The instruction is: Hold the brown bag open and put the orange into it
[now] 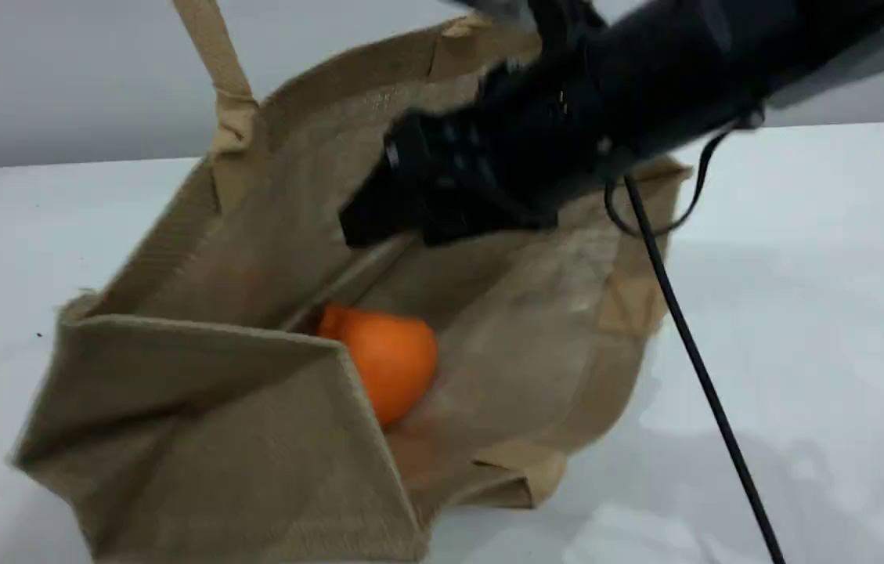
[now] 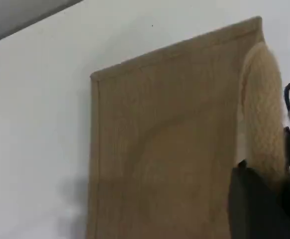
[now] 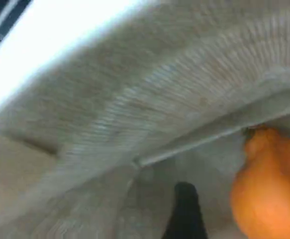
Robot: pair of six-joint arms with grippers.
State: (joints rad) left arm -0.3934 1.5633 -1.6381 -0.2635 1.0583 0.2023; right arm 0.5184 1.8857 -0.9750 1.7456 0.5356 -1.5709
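Note:
The brown bag (image 1: 269, 204) lies on the white table with its mouth gaping toward me. One beige handle (image 1: 214, 55) is pulled straight up past the top edge. In the left wrist view my left gripper (image 2: 274, 189) is shut on that padded handle (image 2: 264, 114), beside the bag's flat side (image 2: 159, 149). The orange (image 1: 391, 360) rests free on the inner wall, partly behind the folded gusset. My right gripper (image 1: 379, 223), blurred, hovers inside the mouth above the orange, open and apart from it. Its wrist view shows one dark fingertip (image 3: 184, 209) left of the orange (image 3: 269, 199).
The right arm's black cable (image 1: 692, 345) hangs across the bag's right rim and down over the table (image 1: 802, 274). A grey wall runs behind the table's far edge.

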